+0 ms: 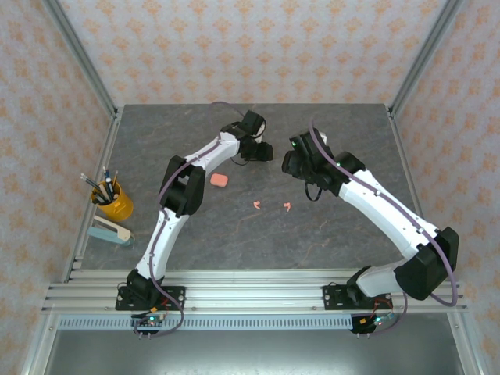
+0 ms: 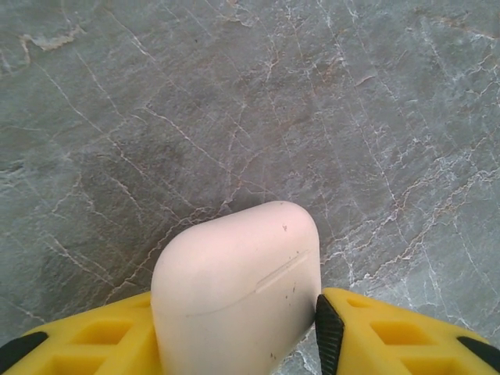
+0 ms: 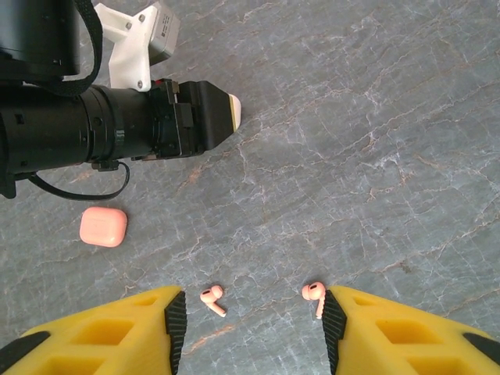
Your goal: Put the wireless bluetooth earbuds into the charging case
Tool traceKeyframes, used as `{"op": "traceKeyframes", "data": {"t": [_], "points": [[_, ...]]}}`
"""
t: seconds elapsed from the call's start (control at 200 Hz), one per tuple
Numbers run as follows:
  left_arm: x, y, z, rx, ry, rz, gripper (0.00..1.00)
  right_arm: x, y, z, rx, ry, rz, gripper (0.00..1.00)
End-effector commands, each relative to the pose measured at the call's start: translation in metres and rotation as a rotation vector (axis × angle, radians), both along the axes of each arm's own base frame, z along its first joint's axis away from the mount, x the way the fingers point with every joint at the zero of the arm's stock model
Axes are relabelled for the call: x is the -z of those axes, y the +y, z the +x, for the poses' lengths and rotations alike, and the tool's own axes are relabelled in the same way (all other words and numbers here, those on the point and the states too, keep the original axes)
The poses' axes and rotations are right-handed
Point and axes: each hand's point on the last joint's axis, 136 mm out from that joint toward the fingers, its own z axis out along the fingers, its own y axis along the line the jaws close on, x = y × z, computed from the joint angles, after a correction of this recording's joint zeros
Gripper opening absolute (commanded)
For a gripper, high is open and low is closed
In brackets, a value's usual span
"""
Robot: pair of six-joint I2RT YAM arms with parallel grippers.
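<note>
Left gripper had its yellow fingers clenched on a white case, gripping it from both sides. The lid looked shut, with the seam visible. The rounded end of the case stuck out past the fingertips over the grey marbled table. Could not tell whether it touched the table.

Right gripper had its fingers released, spread wide and holding nothing, hanging above the table. Two coral earbuds lay loose on the table. First earbud showed in the right wrist view between the two fingers, nearer the left-hand one. Second earbud appeared right at the inner pad of the other finger. The earbuds were apart from each other, stems angled.

Coral case sat closed on the table, off to the left of the earbuds and well apart from them. In the right wrist view, the left arm's black wrist and cable crossed the upper left, beyond the coral case.

At the far left edge of the table stood a yellow cup holding pens. A teal-and-white object lay just beside it, well away from both grippers.
</note>
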Motion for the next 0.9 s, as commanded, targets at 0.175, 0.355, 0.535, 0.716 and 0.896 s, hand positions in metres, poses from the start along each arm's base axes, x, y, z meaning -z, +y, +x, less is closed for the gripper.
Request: {"op": "traceKeyframes", "data": {"t": [0.175, 0.355, 0.535, 0.716, 0.896], "points": [[-0.050, 0.038, 0.010, -0.038, -0.094, 0.058, 0.60, -0.023, -0.003, 0.003, 0.033, -0.043, 0.019, 0.58], [-0.095, 0.054, 0.009, -0.066, -0.180, 0.030, 0.67, -0.027, 0.001, 0.009, 0.038, -0.042, 0.025, 0.67], [-0.138, 0.076, -0.009, -0.096, -0.278, 0.015, 0.69, -0.017, 0.011, 0.020, 0.043, -0.002, 0.022, 0.79], [-0.163, 0.119, -0.044, -0.183, -0.344, 0.016, 0.70, 0.006, 0.035, 0.038, 0.051, 0.085, 0.048, 0.85], [-0.163, 0.182, -0.083, -0.349, -0.373, 0.016, 0.79, 0.040, 0.065, 0.058, 0.073, 0.198, 0.078, 0.86]]}}
